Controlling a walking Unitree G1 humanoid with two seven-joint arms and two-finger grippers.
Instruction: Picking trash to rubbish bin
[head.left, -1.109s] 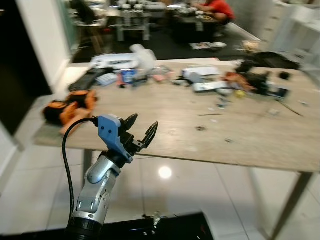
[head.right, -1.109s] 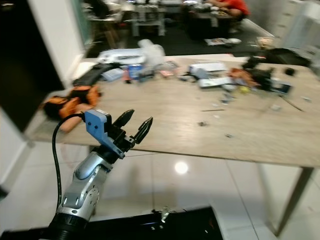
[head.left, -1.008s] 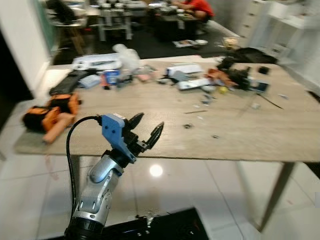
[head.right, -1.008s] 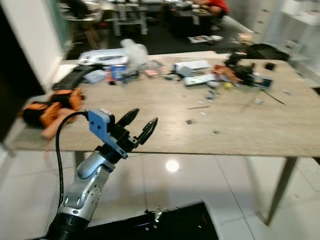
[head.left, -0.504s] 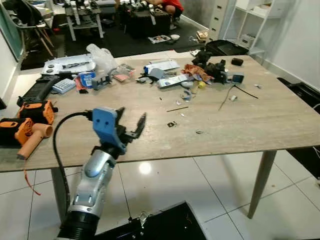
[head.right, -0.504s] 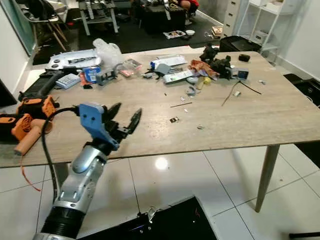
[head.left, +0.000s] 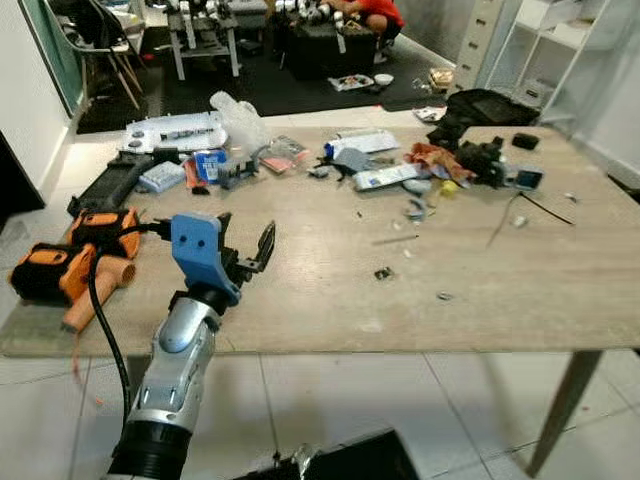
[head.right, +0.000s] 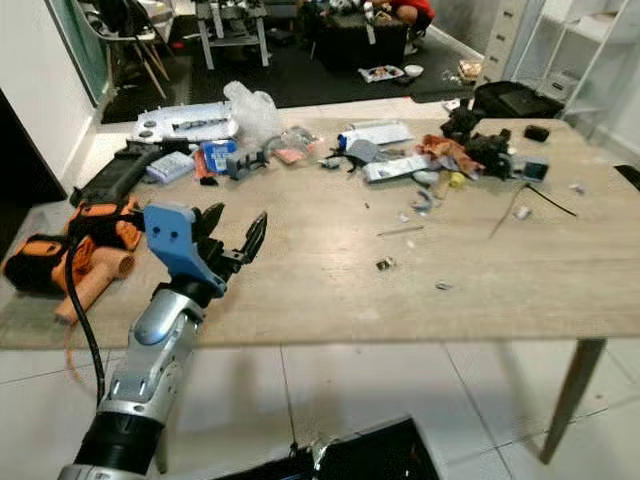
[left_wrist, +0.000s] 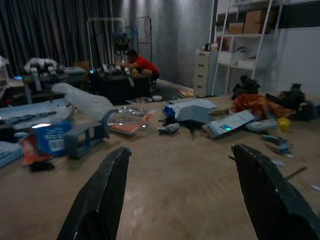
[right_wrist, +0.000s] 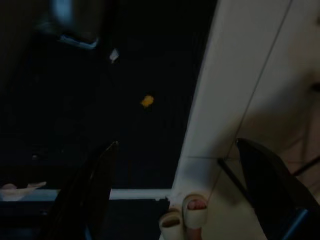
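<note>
Scattered trash (head.left: 405, 175) is seen along the far side of the wooden tabletop (head.left: 480, 280): wrappers, a crumpled plastic bag (head.left: 238, 118), a blue tub (head.left: 211, 165), paper scraps and a small yellow ball (head.left: 451, 184). A few tiny scraps (head.left: 384, 273) are spread nearer the middle, well apart from the main clutter. The left gripper (head.left: 244, 255) is held raised over the near left edge of the tabletop, its two black fingers spread apart with nothing between them. In the left wrist view its fingers (left_wrist: 102, 192) are pointed across the tabletop toward the trash. Orange and black power tools (head.left: 75, 255) are laid at the left end. The right gripper (right_wrist: 177, 190) is seen in a dark wrist view, its fingers held apart above the pale tiled floor. A person in a red top (head.left: 378, 12) is seen in the background.
</note>
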